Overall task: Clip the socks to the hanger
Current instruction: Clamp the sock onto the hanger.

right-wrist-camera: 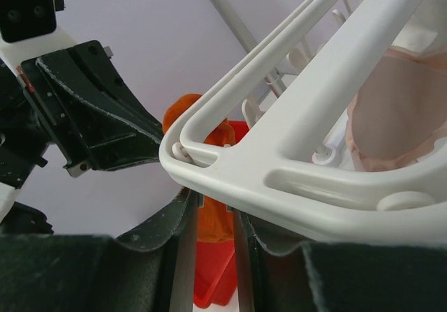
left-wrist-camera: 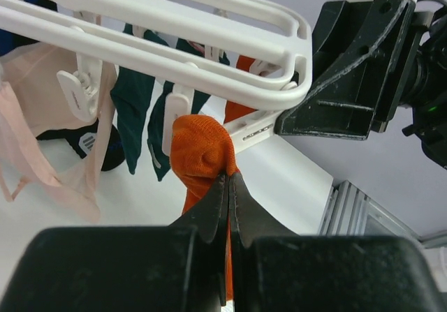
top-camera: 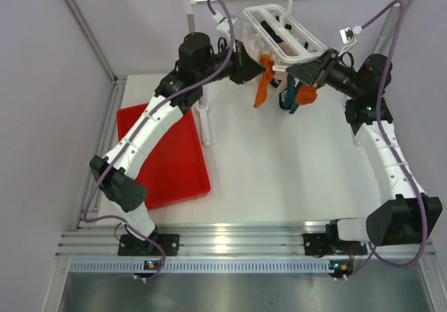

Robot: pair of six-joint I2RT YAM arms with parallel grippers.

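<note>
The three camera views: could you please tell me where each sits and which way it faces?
Top external: above and behind, looking down at the table; both arms and bases show.
Left wrist: on that arm, looks along the left gripper, pinching the orange sock.
Right wrist: on that arm, looks up along the right gripper, squeezing a clip under the hanger.
Shared: both wrist views show that sock, the hanger, the opposite gripper.
</note>
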